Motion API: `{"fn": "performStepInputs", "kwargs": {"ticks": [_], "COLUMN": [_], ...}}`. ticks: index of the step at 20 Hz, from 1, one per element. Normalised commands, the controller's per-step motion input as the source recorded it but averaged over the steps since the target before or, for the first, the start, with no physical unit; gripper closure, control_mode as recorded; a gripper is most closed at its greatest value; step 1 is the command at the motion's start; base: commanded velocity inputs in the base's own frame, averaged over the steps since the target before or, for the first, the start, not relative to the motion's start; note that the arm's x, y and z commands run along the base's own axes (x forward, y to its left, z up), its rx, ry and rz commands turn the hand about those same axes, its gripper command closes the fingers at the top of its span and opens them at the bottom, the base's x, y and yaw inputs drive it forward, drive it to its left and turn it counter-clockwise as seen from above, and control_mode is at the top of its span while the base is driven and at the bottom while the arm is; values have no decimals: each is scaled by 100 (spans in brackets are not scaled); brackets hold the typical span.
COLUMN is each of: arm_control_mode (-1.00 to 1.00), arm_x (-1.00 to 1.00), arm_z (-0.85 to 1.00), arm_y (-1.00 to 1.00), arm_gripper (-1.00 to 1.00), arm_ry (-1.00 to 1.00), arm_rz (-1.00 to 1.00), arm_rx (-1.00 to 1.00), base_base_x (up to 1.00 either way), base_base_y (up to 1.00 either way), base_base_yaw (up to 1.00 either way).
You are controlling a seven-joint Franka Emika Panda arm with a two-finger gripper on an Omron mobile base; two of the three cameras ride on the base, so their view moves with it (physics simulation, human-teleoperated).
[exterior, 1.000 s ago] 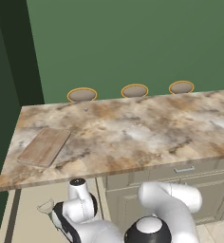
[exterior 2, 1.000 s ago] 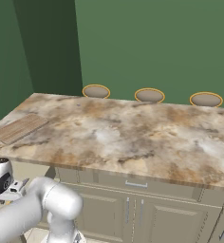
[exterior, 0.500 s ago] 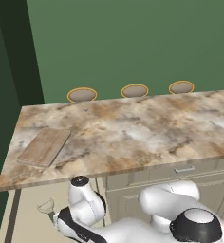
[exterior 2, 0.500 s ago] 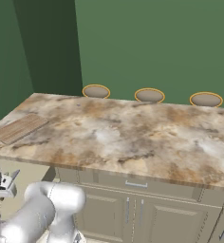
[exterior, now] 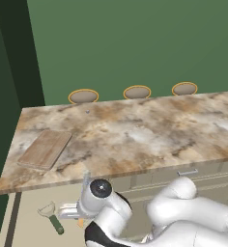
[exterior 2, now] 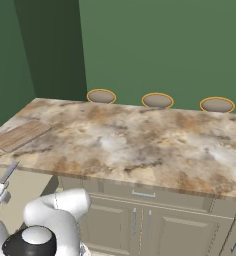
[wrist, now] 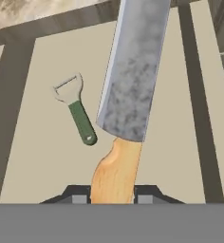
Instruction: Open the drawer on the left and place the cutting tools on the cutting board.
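**Knife gripped by its handle over the open drawer, ready to lift to the board**

The pincer [wrist: 112, 197] is closed narrowly on the orange handle of a knife [wrist: 128, 95], its two dark fingertips pressing the handle from either side. The blue-grey blade points away from the hand, toward the far edge of the drawer [wrist: 33, 156], which stands pulled out below the left end of the marbled tabletop [exterior: 135, 135]. The knife looks raised off the pale drawer floor, though how high cannot be told.

A green-handled peeler [wrist: 76, 114] lies flat on the drawer floor, just left of the blade and apart from it. From the left base view, it [exterior: 50, 216] sits near the drawer's left side, beside the arm's wrist.

The cutting board [exterior: 45, 148] lies on the tabletop at the far left, close to the front edge, above and behind the drawer. In the right base view the board [exterior 2: 21, 134] is bare, so neither tool has been placed yet.

To do this step well, the grip likely needs to hold firm, since the long blade hangs forward of the handle and could pivot. The lift should bring the blade tip clear of the tabletop's overhanging edge before moving back over the board. Setting the knife toward one side would leave room for the peeler.
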Motion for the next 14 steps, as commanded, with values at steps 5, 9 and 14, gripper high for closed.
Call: {"fn": "performStepInputs", "kwargs": {"ticks": [5,9,14], "arm_control_mode": [-100,-100,-100], "arm_x": [78,97,100], "arm_z": [100,100,100], "arm_y": [7,37,44], "arm_gripper": [100,100,100], "arm_ry": [-12,-2,4], "arm_rz": [-35,-32,-23], "arm_rx": [5,0,1], "base_base_x": [0,0,0], "base_base_y": [0,0,0], "base_base_yaw": [0,0,0]}}
